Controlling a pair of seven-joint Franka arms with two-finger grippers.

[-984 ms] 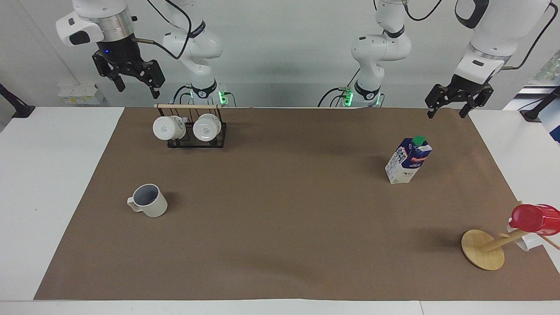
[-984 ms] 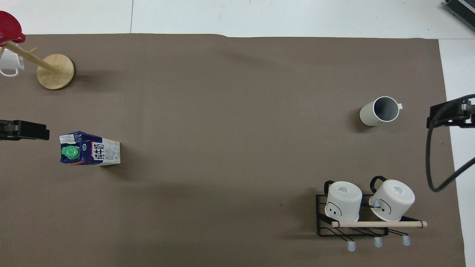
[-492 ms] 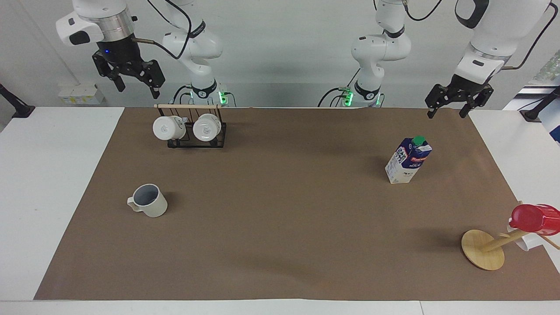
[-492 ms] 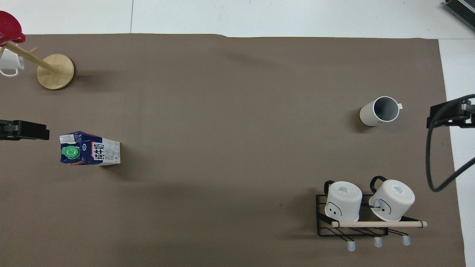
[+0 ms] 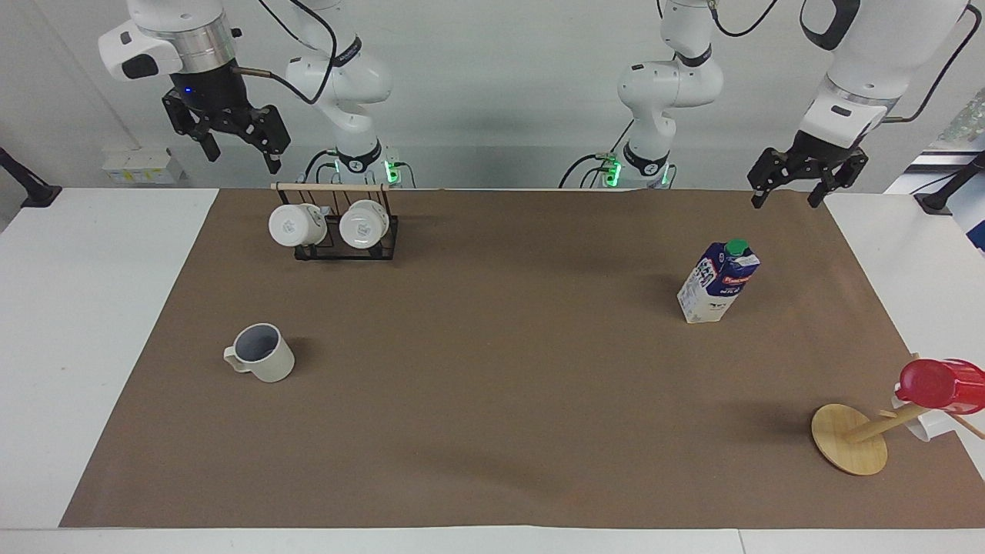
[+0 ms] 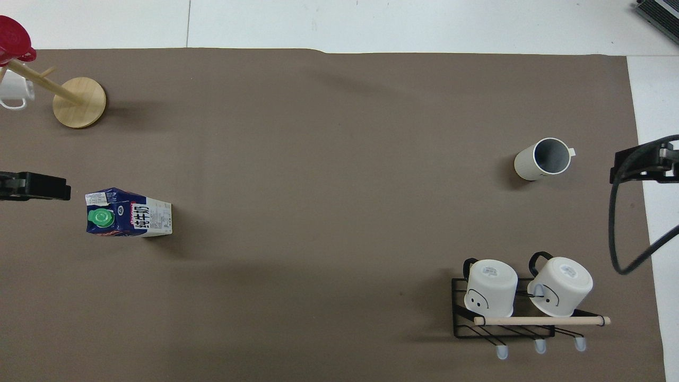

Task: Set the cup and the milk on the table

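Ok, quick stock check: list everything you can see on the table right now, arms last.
cup: one, beige with grey-blue inside, upright on the brown sheet, toward the right arm's end.
milk carton: one, blue and white with green cap, upright, toward the left arm's end.
white mugs: two, on a black wire rack near the robots.
wooden mug tree: one, toward the left arm's end, carrying a red cup and a white mug.
table: white, brown sheet on it.
right gripper: open, raised, empty.
left gripper: open, raised, empty.
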